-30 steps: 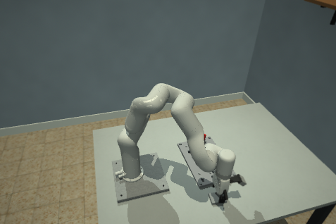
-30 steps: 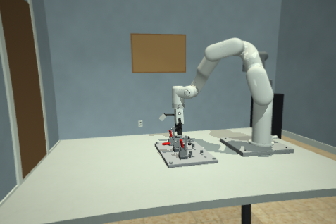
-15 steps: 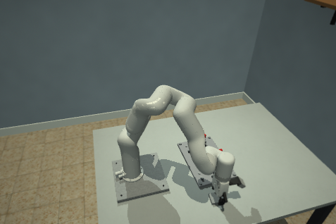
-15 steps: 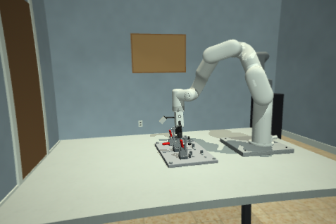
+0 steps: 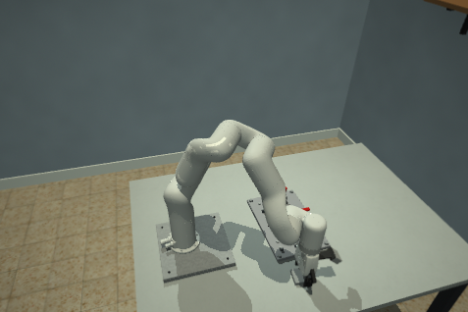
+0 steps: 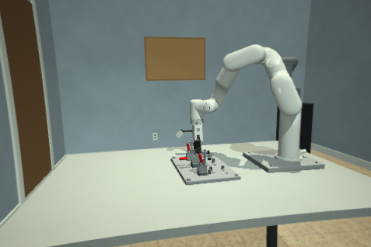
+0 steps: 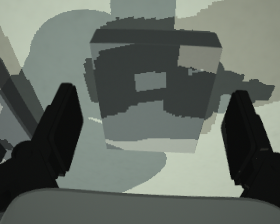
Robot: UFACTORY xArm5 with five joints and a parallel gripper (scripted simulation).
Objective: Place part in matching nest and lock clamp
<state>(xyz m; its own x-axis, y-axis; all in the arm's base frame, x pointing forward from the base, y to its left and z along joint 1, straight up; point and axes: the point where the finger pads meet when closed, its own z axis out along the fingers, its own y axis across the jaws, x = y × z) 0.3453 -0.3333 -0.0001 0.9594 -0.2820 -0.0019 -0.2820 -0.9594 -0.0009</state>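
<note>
The part [image 5: 296, 278] [image 7: 136, 127] is a grey rectangular block lying on the table beside the fixture [image 5: 271, 240] [image 6: 183, 171]. My gripper [image 5: 309, 281] [image 6: 197, 147] [image 7: 152, 105] is open and empty above the part; in the wrist view one finger is to each side of it, with gaps on both sides. The part reaches farther toward the top of that view than the fingertips. In the exterior view, one red clamp handle [image 6: 183, 158] lies low, while a far handle [image 6: 188, 147] and a near handle [image 6: 201, 158] stand up. The arm partly hides the nests; locking cannot be told.
The arm's base plate [image 5: 200, 267] [image 6: 287, 167] stands on the table [image 5: 377, 211] [image 6: 104, 194], with the fixture close to the gripper. The fixture's edge runs along the left of the wrist view. Shadows of arm and gripper fall over the part and table.
</note>
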